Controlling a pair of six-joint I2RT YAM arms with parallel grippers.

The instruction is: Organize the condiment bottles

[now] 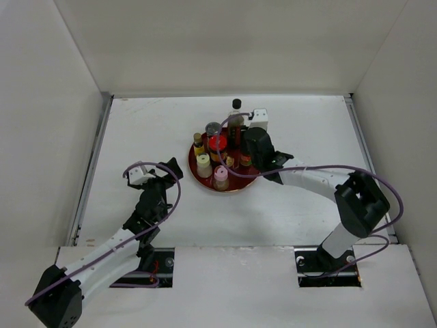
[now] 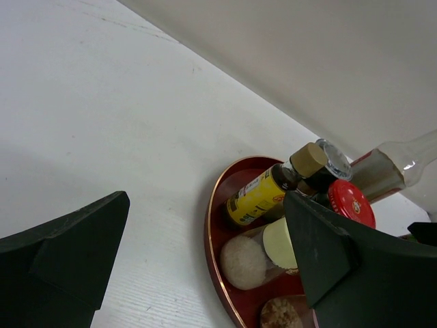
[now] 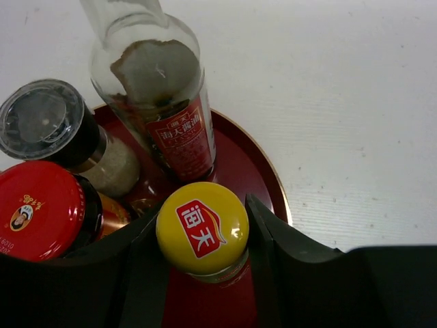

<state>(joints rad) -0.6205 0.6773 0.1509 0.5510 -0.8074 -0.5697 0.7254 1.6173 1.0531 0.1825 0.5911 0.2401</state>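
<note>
Seven condiment bottles by my count, all upright on one round red tray (image 3: pixel 235 154) mid-surface (image 1: pixel 136 123). That's one tall dark black-capped bottle (image 1: pixel 236 113), one silver-topped shaker (image 1: pixel 213 128) and one red-lidded jar (image 1: pixel 218 142). Then one brown tan-capped bottle (image 1: pixel 199 142), one cream bottle (image 1: pixel 203 164), one pink bottle (image 1: pixel 220 176) and one yellow-capped bottle (image 3: pixel 202 236).

That last one is the key. The right fingers (image 3: pixel 293 266) hug its cap from both sides, part closed and gripping. Its long axis runs straight up between them, so any lift looks vertical, with the jar and the tall bottle close alongside.

The left fingers (image 2: pixel 68 260) gape wide and empty, off the tray's left side and clear of the rim. The right arm is plainly the nearer one.
</note>
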